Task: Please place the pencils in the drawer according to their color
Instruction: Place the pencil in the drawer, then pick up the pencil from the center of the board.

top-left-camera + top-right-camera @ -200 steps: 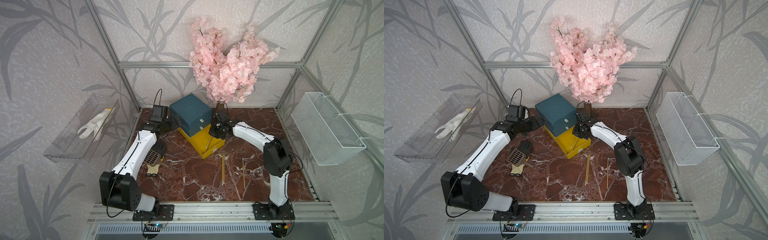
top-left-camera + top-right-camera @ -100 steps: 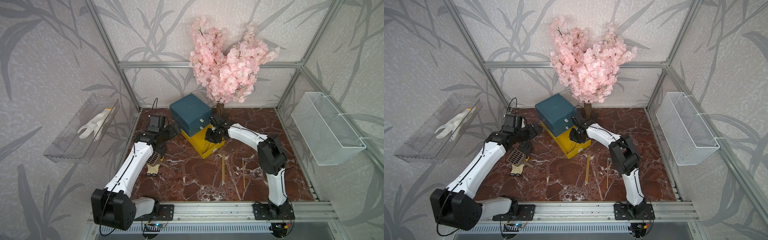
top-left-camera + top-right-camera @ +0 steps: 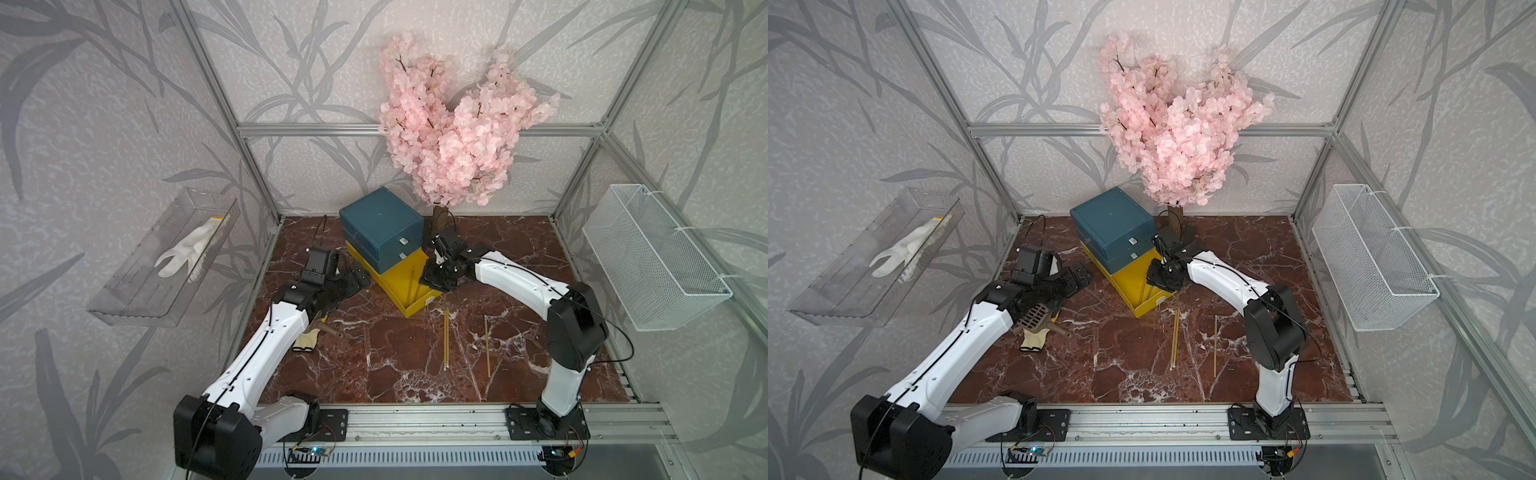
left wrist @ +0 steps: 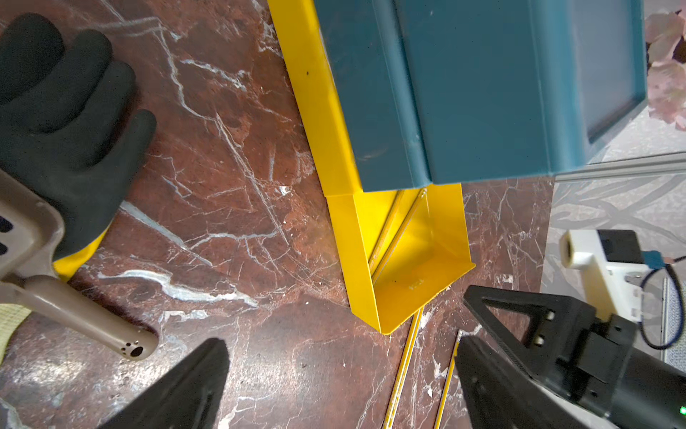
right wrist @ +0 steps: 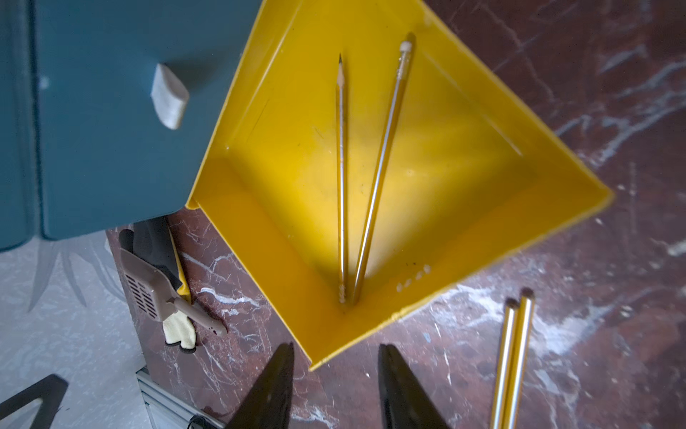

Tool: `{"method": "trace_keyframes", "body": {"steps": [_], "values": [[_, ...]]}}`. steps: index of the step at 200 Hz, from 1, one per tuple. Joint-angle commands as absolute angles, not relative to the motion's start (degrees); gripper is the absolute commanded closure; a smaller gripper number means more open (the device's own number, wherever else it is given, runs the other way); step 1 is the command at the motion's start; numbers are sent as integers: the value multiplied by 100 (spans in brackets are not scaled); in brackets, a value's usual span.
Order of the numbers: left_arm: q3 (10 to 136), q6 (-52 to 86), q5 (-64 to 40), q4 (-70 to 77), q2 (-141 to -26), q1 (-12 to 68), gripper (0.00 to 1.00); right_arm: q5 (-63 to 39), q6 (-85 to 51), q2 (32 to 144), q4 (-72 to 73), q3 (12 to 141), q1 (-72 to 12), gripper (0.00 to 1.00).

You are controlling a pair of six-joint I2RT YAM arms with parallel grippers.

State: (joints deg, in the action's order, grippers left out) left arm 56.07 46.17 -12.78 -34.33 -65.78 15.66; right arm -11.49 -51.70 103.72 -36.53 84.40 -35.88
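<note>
Currently I am counting two yellow pencils (image 5: 341,167) in the yellow drawer (image 5: 482,208), three loose pencils (image 3: 446,338) waiting on the table (image 3: 374,365), left gripper (image 4: 339,345) and right gripper (image 5: 336,347) gaping empty.

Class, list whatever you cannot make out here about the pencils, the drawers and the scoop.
- Two teal drawers: shut, contents hidden in every view.
- Yellow drawer: back end under the teal drawers, right wrist view.
- Loose pencil pair: cut off by the picture edge, right wrist view.
- Scoop: mostly behind the left arm, in a top view.
</note>
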Motion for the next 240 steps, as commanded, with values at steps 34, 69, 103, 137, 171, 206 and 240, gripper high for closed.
{"method": "trace_keyframes", "body": {"steps": [34, 69, 103, 137, 171, 206, 240], "values": [[5207, 4648, -1425, -3570, -6283, 2045, 0, -682, -5656, 9589, -4109, 7616, -3639, 59], [5053, 4797, -1298, -3425, -6280, 2596, 0, -512, -5559, 9408, -4489, 7204, -3739, 59], [5035, 4817, -1159, -3450, -6328, 3011, 0, -373, -5502, 9175, -4667, 6796, -3853, 60], [4917, 4832, -1002, -3405, -6286, 3124, 0, -275, -5381, 9107, -4742, 6524, -3970, 61], [4860, 5004, -936, -3253, -6311, 3185, 0, -238, -5378, 9243, -4575, 6257, -4173, 63], [4862, 5062, -806, -3232, -6276, 3230, 0, -264, -5379, 9390, -4361, 6061, -4234, 67], [4794, 5151, -727, -3249, -6197, 3265, 0, -298, -5260, 9565, -4261, 6078, -4233, 67]]}}
